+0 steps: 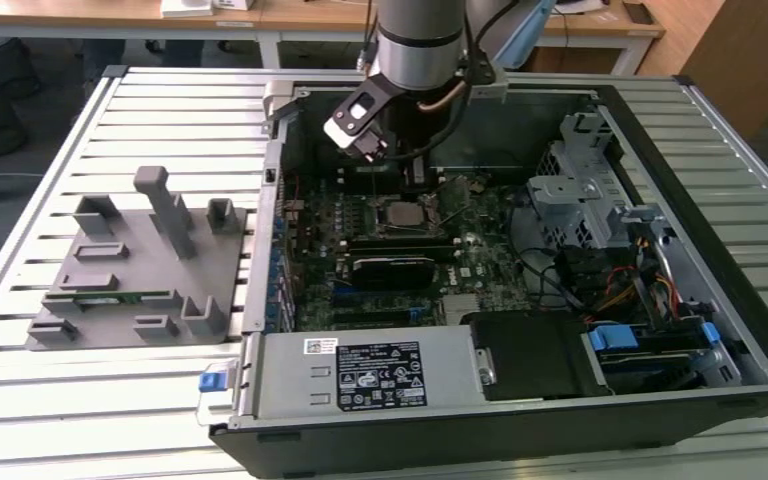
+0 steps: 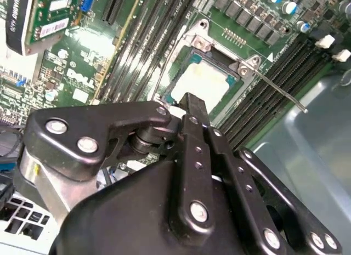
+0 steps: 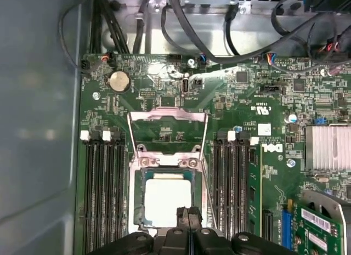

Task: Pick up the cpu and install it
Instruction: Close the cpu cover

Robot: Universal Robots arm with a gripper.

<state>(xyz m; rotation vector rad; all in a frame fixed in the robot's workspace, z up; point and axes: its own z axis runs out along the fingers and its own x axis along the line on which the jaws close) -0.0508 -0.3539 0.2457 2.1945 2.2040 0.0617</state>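
Since the cpu point(image 3: 167, 200) already lies flat in the open socket point(image 3: 139, 205) on the motherboard point(image 3: 241, 107), silvery top up, the clenched pincer point(image 3: 188, 213), with nothing seen between its tips, sits at one edge. Any seating press should be light and straight down, never sideways. Being square, the chip has no long axis; its edges run parallel to the memory slots point(image 3: 101, 194).

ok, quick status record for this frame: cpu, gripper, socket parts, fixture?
cpu: lies flat in the socket, not held
gripper: fingers together, tip over the cpu's near edge; contact unclear
socket cover: metal frame, swung open
socket lever: sticks out free beside the socket
grey fixture: on the exterior view's left, green memory stick in it
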